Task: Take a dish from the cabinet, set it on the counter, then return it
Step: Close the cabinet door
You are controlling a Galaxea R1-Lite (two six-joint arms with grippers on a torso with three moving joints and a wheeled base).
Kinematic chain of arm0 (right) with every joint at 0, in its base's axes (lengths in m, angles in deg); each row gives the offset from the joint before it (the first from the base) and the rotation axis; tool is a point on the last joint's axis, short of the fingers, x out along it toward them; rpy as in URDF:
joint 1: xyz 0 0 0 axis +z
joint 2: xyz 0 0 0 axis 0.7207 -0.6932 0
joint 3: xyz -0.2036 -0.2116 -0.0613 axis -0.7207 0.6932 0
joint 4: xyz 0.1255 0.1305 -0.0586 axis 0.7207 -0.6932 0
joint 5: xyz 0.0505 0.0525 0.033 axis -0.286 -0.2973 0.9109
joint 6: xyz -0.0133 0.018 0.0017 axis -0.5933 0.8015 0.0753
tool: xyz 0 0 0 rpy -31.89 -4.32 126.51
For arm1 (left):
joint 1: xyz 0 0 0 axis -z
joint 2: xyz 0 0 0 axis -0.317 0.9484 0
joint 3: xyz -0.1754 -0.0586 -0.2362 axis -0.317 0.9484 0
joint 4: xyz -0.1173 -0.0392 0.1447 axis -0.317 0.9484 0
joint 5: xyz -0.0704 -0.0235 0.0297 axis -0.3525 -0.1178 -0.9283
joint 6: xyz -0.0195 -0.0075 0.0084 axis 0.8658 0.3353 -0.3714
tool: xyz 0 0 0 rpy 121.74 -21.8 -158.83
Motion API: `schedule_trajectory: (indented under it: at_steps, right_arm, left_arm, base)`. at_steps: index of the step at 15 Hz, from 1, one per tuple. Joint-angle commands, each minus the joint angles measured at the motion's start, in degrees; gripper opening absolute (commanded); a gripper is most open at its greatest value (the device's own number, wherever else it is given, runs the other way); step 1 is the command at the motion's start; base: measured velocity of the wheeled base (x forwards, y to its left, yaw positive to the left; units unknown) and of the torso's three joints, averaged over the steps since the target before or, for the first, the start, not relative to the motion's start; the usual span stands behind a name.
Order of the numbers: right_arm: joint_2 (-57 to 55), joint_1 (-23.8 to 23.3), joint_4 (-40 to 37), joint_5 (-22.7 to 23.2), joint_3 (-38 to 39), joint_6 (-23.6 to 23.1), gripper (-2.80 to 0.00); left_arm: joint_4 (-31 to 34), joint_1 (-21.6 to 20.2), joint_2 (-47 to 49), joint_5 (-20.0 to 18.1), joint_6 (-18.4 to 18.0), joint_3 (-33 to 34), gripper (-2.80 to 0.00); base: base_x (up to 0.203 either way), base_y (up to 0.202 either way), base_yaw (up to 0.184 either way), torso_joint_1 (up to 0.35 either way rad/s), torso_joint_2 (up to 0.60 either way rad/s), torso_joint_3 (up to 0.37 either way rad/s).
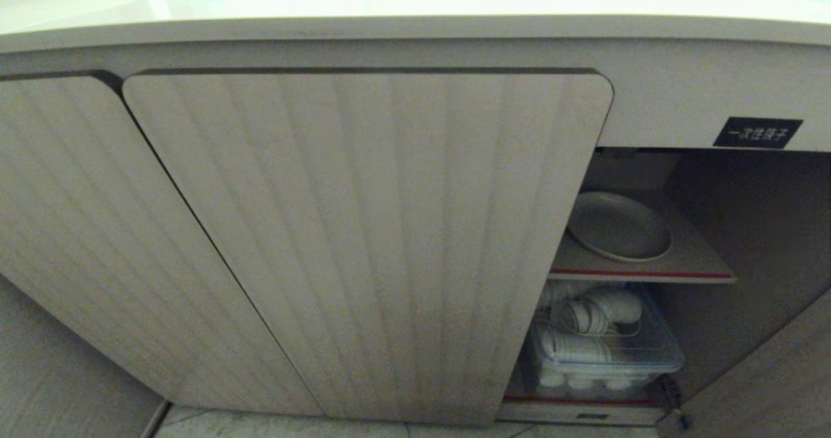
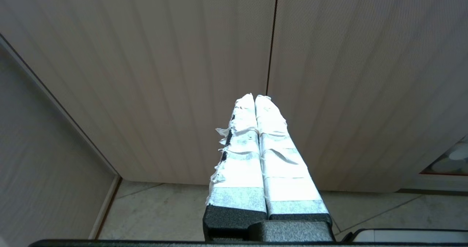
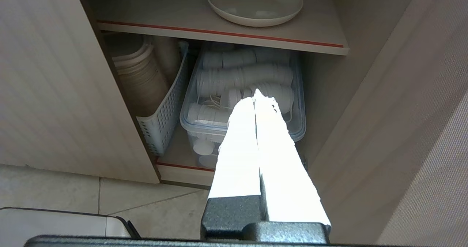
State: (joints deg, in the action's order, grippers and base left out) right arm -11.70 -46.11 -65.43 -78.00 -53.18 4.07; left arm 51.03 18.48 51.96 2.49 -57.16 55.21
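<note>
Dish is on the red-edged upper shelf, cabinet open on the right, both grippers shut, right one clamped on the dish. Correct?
Not quite. The right gripper is shut on nothing; the right wrist view shows it short of the dish, which lies on the shelf. The left gripper is also shut, and the cabinet is open.

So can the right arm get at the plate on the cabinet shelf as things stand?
Probably yes: the dish lies on the red-edged shelf in the open side, nothing between it and the shut right tool.
</note>
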Motion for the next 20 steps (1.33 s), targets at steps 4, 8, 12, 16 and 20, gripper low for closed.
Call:
schedule_trajectory:
  at_steps: [4,8,12,16,20]
  right_arm:
    - [-0.10,0.00,0.04,0.02,0.01,-0.05,-2.80]
    - [-0.10,0.00,0.04,0.02,0.01,-0.05,-2.80]
    - [-0.10,0.00,0.04,0.02,0.01,-0.05,-2.80]
    - [-0.10,0.00,0.04,0.02,0.01,-0.05,-2.80]
    - [-0.10,0.00,0.04,0.02,0.01,-0.05,-2.80]
  left_arm:
    - [0.00,0.00,-0.02,0.00,0.07,0.00,-2.80]
    - [0.00,0.00,-0.02,0.00,-0.02,0.00,-2.80]
    - [0.00,0.00,-0.02,0.00,0.07,0.00,-2.80]
    - [0.00,0.00,-0.02,0.00,0.07,0.00,-2.80]
    - [0.00,0.00,-0.02,0.00,0.07,0.00,-2.80]
  base:
    - [0.000,0.000,0.000,0.000,0.00,0.000]
    - [0.000,0.000,0.000,0.000,0.00,0.000]
    - [0.000,0.000,0.000,0.000,0.00,0.000]
    - [0.000,0.000,0.000,0.000,0.00,0.000]
    - [0.000,0.000,0.000,0.000,0.00,0.000]
